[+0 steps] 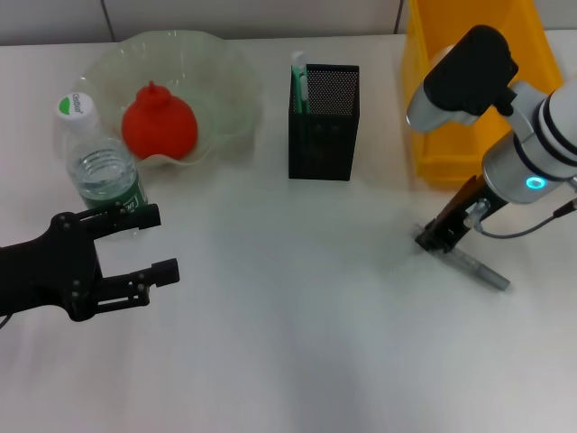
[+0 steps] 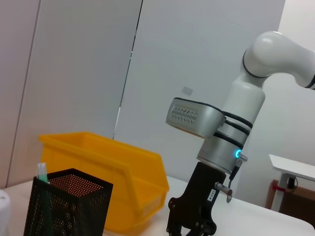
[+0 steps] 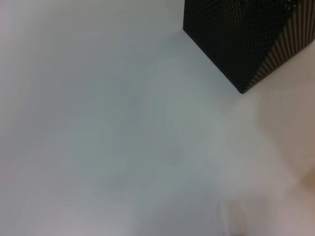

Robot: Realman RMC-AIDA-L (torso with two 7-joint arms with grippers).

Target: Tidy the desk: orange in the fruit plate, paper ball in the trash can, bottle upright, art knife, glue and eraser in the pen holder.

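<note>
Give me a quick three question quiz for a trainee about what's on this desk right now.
1. True or false: the orange lies in the fruit plate.
2. Which end effector is down at the art knife: A left, B right?
3. Fill in: the water bottle stands ____ on the desk.

Key: 1 true. 2 B; the right end effector is at the knife's end, while the left end effector is open beside the bottle. 3 upright.

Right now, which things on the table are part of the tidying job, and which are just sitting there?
For the job:
- orange-red fruit in the clear wavy plate
- upright clear plastic bottle
- black mesh pen holder
- grey art knife at the right tool
- yellow plastic bin

Just there:
- nothing else
</note>
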